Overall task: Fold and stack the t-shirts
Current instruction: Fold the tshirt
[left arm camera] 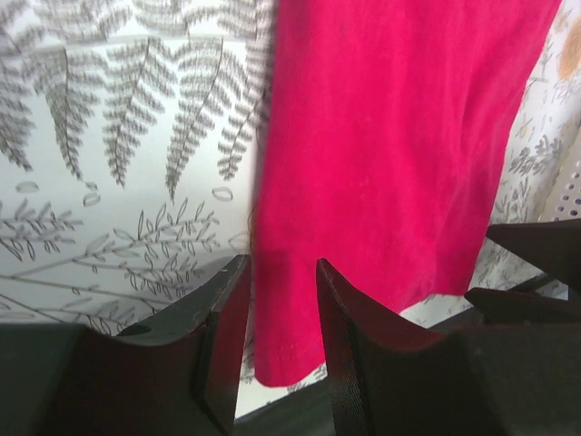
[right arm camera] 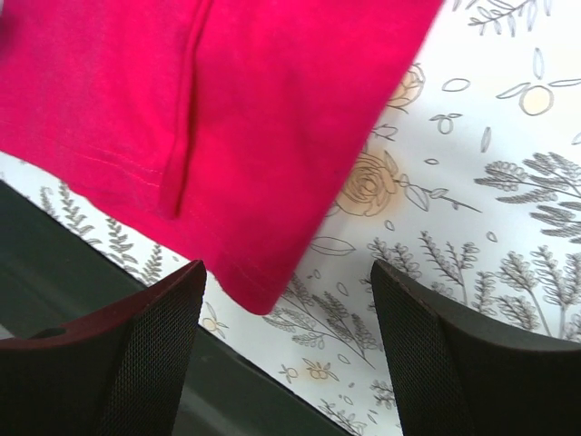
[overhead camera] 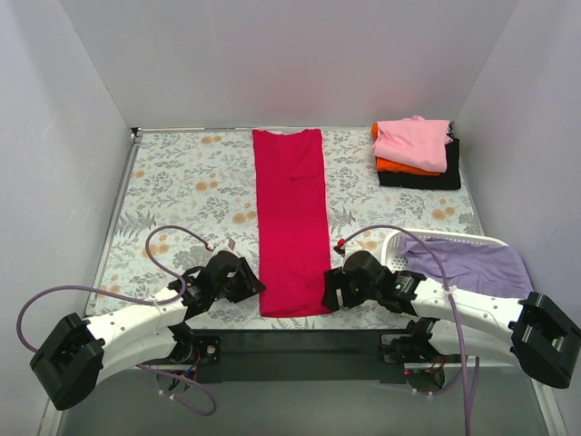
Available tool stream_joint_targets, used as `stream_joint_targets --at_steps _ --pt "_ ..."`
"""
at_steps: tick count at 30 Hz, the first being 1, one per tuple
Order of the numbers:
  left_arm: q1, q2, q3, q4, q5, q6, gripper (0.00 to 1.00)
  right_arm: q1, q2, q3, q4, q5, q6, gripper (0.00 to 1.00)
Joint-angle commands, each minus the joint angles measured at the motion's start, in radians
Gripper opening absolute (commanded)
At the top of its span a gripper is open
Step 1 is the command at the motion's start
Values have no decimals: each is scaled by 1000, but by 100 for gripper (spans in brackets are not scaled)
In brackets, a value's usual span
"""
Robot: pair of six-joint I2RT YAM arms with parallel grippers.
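The crimson-red t-shirt (overhead camera: 290, 209) lies flat on the table as a long narrow strip, running from the far edge toward me. My left gripper (overhead camera: 252, 283) is at its near left corner. In the left wrist view the gripper (left arm camera: 281, 300) is open with a narrow gap, and the red hem corner (left arm camera: 290, 345) lies flat between the fingers. My right gripper (overhead camera: 329, 292) is at the near right corner. In the right wrist view it (right arm camera: 289, 309) is wide open, with the red corner (right arm camera: 254, 272) between the fingers. Pink (overhead camera: 413, 141), orange (overhead camera: 399, 166) and black (overhead camera: 427, 180) tees sit stacked at the far right.
A white mesh basket (overhead camera: 436, 238) stands at the near right beside the right arm and holds the lavender tee (overhead camera: 477, 268). The floral tablecloth (overhead camera: 182, 182) covers the table. White walls close in the left, back and right sides. A dark rail (overhead camera: 290, 341) runs along the near edge.
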State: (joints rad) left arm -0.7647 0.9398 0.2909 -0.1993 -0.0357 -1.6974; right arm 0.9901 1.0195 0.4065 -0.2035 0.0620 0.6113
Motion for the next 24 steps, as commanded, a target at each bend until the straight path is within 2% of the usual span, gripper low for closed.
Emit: stream_joint_targets --at_steps 1,9,19,24 --pt "-34 -19 -25 -45 6 -94 33 -8 -22 -38 90 -59 44 66" --pt "-145 5 -44 -61 8 -194 33 -11 -33 -72 122 -137 85 62" --pt "-249 -29 -35 -213 -33 -280 31 -7 -21 -87 130 -156 100 44" --pt "-266 -35 -45 -216 -62 -301 27 -4 -7 -90 136 -134 99 39"
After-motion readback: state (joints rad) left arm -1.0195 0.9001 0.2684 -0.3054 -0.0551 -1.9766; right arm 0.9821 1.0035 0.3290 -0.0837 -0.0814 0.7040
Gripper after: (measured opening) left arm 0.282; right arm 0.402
